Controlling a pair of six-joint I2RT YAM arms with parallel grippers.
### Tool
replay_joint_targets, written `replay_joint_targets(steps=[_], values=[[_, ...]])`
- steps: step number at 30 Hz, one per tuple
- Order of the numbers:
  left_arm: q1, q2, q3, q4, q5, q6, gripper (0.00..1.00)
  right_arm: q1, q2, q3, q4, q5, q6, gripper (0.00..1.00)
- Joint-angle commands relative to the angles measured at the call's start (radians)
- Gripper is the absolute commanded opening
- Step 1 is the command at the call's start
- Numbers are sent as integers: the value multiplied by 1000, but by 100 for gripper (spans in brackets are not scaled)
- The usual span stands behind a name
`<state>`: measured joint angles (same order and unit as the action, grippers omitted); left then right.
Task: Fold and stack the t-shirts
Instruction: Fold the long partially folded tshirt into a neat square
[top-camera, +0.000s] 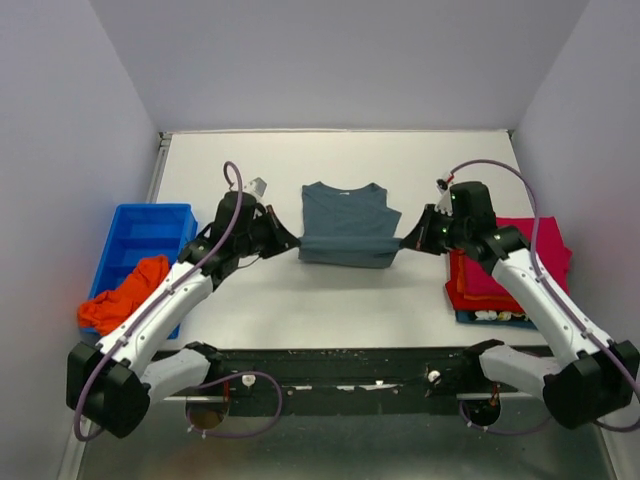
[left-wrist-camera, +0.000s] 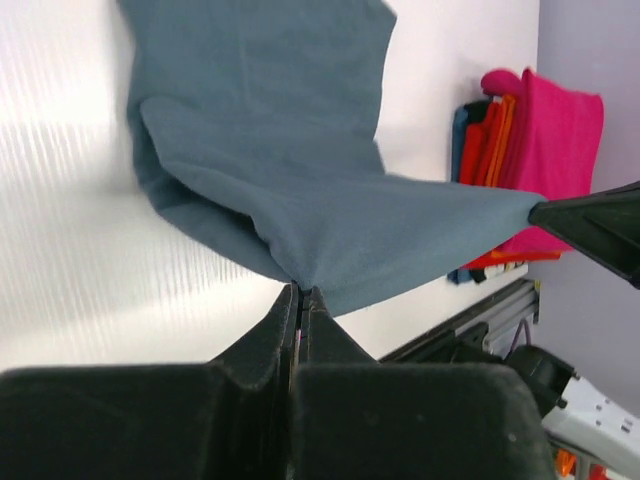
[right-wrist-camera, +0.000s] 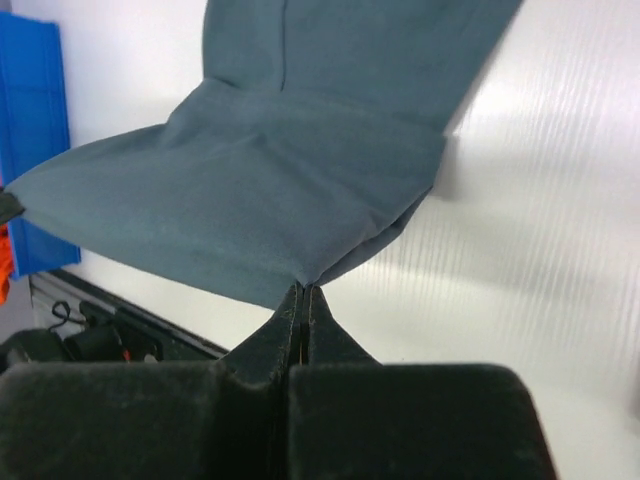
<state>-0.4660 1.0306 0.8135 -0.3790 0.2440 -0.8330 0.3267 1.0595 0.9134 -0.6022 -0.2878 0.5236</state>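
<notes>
The left gripper (top-camera: 296, 243) and right gripper (top-camera: 401, 243) each pinch a near corner of the grey shirt (top-camera: 345, 222), mid-table (top-camera: 300, 300); folded shirts (top-camera: 520, 262) lie at 3 o'clock.

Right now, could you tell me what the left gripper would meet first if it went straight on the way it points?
The slate grey t-shirt: the jaws of the left gripper are shut on its corner, so more of that cloth lies directly ahead. Depth beyond is unclear.
</notes>
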Motion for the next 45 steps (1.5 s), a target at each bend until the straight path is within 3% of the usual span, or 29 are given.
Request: replay_joint_targets(steps=[1,8,17,26,27,28,29,30,31,32,33,35,38,42,45], values=[[26,155,124,58,-109,15,0,-54,166,102,-12,76,1,1],[99,339,209,232,-149,-35,0,-124,433,281,36,27,27,1],[164,604,427,276,-120,-8,0,-140,733,596,4,29,49,1],[197,966,711,322,-45,-3,0,-196,990,861,-28,-5,61,1],[201,1012,752,319,-41,0,4,-198,1031,893,-31,-23,59,4],[204,1058,807,306,-22,11,25,-199,1089,942,-48,-33,62,15],[205,1118,870,257,-6,24,57,-201,1126,981,-70,-33,68,40],[208,1164,957,191,-17,35,71,-201,1155,1017,-91,-33,70,57],[208,1201,1019,139,-25,57,76,-201,1169,1030,-96,-19,76,72],[208,1217,1056,115,-34,72,94,-201,1168,1029,-91,-8,79,80],[210,1214,1058,117,-54,84,99,-201,1157,1010,-71,-4,69,82],[213,1179,999,188,-51,116,99,-201,1117,946,-10,-5,46,81],[214,1136,896,279,-11,152,98,-201,1067,839,79,21,18,71],[216,1146,852,307,44,167,84,-198,1102,831,85,6,1,58],[216,1155,833,308,51,170,79,-184,1135,846,84,15,0,57]])
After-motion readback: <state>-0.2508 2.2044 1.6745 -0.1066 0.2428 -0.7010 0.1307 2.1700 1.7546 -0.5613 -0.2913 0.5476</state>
